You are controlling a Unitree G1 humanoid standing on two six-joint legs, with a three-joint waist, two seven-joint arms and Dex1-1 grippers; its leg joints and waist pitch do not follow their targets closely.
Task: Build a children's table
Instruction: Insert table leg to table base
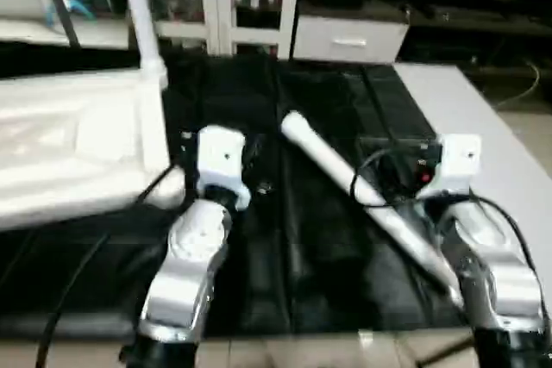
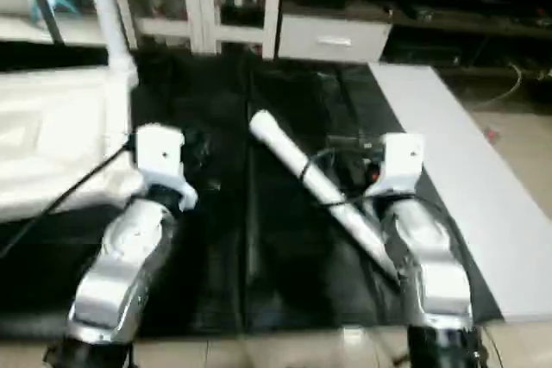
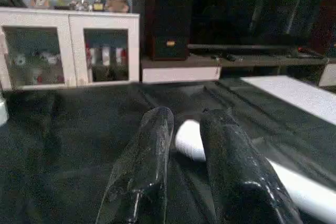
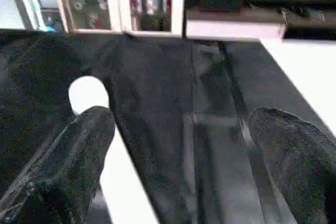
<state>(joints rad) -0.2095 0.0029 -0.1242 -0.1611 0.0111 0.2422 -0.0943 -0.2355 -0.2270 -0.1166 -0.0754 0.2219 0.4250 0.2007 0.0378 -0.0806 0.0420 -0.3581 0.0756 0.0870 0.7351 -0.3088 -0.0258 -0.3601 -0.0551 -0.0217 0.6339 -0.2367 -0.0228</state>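
One white tube leg point(image 1: 354, 187) lying on black mat point(image 1: 285, 256) between narrowly parted, empty left gripper point(image 3: 184, 145) and wide-open right gripper point(image 4: 178, 145); likely light, stiff, slick, best gripped mid-shaft

We saw the tabletop point(image 1: 78, 148) cut off at the picture's left edge. The lower end of the loose leg point(image 1: 345, 183) was hidden behind the right forearm point(image 1: 487, 269). Small things in the cabinet point(image 3: 71, 48) were too blurred to tell.
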